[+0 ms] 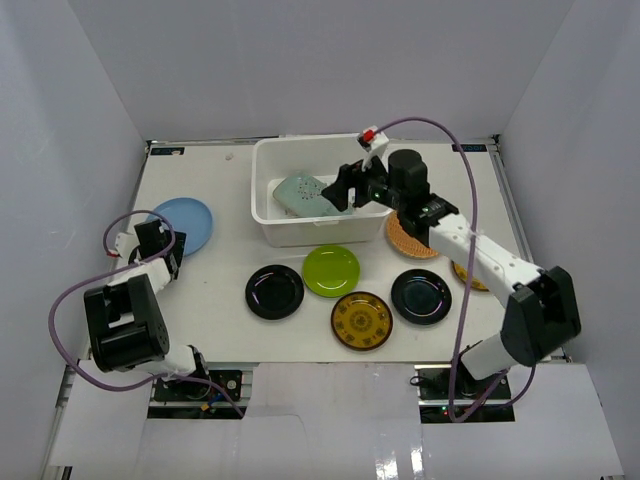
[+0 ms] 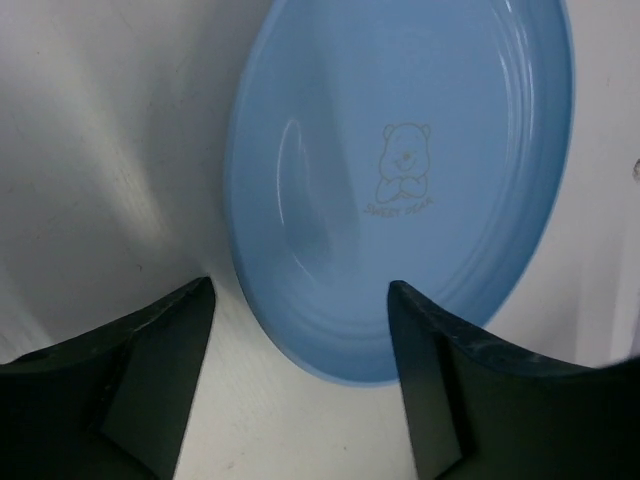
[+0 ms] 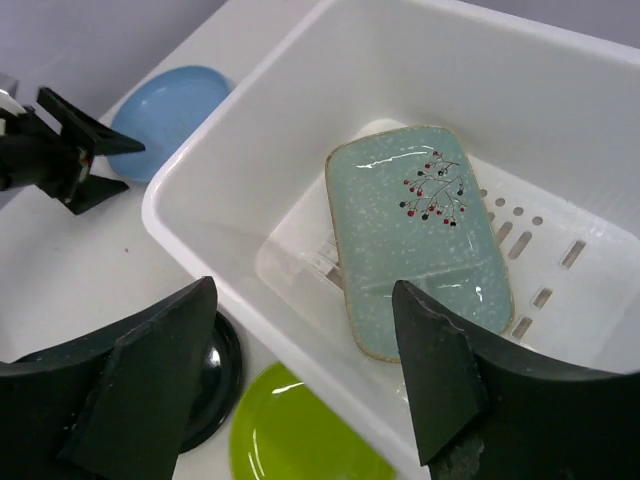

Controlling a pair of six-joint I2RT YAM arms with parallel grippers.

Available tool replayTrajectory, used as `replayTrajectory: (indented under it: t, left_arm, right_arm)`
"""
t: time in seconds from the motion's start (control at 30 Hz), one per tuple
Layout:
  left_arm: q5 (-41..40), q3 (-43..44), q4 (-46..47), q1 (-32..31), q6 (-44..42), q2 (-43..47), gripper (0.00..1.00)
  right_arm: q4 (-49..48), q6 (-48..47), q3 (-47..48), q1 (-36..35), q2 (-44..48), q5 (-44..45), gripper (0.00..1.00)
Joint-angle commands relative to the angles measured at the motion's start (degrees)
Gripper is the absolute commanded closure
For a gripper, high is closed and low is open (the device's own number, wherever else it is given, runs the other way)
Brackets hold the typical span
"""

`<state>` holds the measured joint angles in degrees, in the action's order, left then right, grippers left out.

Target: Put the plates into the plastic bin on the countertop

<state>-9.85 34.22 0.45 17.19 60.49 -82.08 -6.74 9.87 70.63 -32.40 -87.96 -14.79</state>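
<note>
The white plastic bin (image 1: pixel 300 232) stands at the back middle of the countertop (image 1: pixel 220 180). A pale mint plate (image 1: pixel 305 193) lies inside it, also in the right wrist view (image 3: pixel 420 240). My right gripper (image 1: pixel 342 188) hangs open and empty over the bin's front rim (image 3: pixel 230 260). My left gripper (image 1: pixel 160 242) is open, low at the near edge of the light blue plate (image 1: pixel 185 225) (image 2: pixel 400 180), its fingers apart before the rim. On the table lie a lime plate (image 1: pixel 331 270), two black plates (image 1: pixel 274 291) (image 1: pixel 421 296) and a gold-patterned plate (image 1: pixel 361 320).
An orange woven plate (image 1: pixel 410 240) and a second gold-patterned plate (image 1: pixel 468 276) lie right of the bin, partly hidden under my right arm. Pale grey walls close in the table on three sides.
</note>
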Motion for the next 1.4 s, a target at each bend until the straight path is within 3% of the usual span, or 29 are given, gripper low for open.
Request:
replayTrajectory:
  t: [0.0, 0.03, 0.07, 0.13, 0.17, 0.2, 0.3, 0.43, 0.6, 0.7, 0.77, 0.87, 0.9, 1.03, 1.13, 1.17, 1.23, 1.37]
  left_arm:
    - [-0.61, -0.11, -4.76, 0.48, -0.37, -3.78, 0.23]
    - [-0.96, -1.16, -4.15, 0.48, -0.11, -3.79, 0.28]
    - [-1.22, -1.69, -3.53, 0.65, 0.07, -3.52, 0.42]
    - [-0.88, -2.05, -2.73, 0.91, -0.11, -3.61, 0.57]
    - [-0.62, -1.7, -2.73, 1.0, -0.28, -3.61, 0.66]
    - [0.0, -1.44, -2.56, 1.26, -0.81, -3.87, 0.83]
    - [2.28, -0.47, -2.73, 1.62, -2.65, -3.0, 1.0]
    - [5.61, 1.03, -3.18, 1.71, -5.81, 2.79, 1.0]
    - [10.72, 1.11, -2.21, 1.71, -6.79, 16.76, 1.0]
    - [14.85, 0.85, -0.9, 1.71, -4.07, 25.2, 1.0]
    - [18.78, 1.55, 1.81, 1.71, -0.74, 27.5, 1.0]
    - [27.29, 3.66, 6.82, 1.62, 5.4, 26.28, 1.0]
    - [29.42, 4.36, 10.07, 1.27, 6.82, 25.66, 1.0]
    - [35.15, 17.85, 11.68, -3.11, 3.86, 21.19, 1.0]
    - [41.03, 27.88, 7.83, -10.75, -1.15, 13.29, 1.0]
    - [42.0, 35.58, 2.59, -12.86, -2.73, 10.66, 1.0]
    - [42.28, 39.68, 0.96, -19.8, -5.73, 5.46, 1.0]
    - [40.52, 48.38, -10.17, -26.06, -11.96, -1.75, 1.0]
  right_arm:
    - [-3.46, 6.73, -12.48, 0.58, 6.82, 6.94, 0.25]
    - [-2.76, 6.92, -15.23, 1.11, 11.28, 11.4, 0.27]
    - [-1.71, 7.61, -18.04, 2.77, 13.67, 14.75, 0.29]
    - [0.32, 10.43, -26.45, 6.19, 20.42, 21.0, 0.35]
    - [0.76, 11.39, -28.86, 11.35, 22.55, 21.55, 0.36]
    - [2.16, 13.14, -32.45, 14.35, 26.31, 21.99, 0.37]
    - [4.01, 14.65, -35.03, 26.31, 30.73, 19.02, 0.37]
    - [5.95, 15.09, -35.65, 37.65, 30.22, 16.29, 0.28]
    - [5.95, 15.71, -33.9, 42.07, 23.91, 8.65, 0.23]
    - [5.69, 16.85, -32.14, 42.16, 20.31, 6.97, 0.24]
    - [4.99, 17.64, -31.44, 42.16, 17.41, 6.79, 0.32]
    - [4.28, 18.25, -30.64, 42.07, 14.23, 7.05, 0.44]
    - [3.85, 18.17, -29.77, 42.07, 12.4, 7.57, 0.52]
    - [3.49, 17.2, -25.3, 42.16, 8.08, 9.42, 0.59]
    - [4.37, 15.62, -21.52, 42.16, 3.16, 8.46, 0.51]
    - [4.63, 15.1, -20.72, 42.16, 0.97, 8.37, 0.48]
    - [4.63, 13.6, -19.31, 42.16, -0.89, 7.49, 0.43]
    - [4.9, 11.32, -18.25, 42.33, -4.75, 6.35, 0.34]
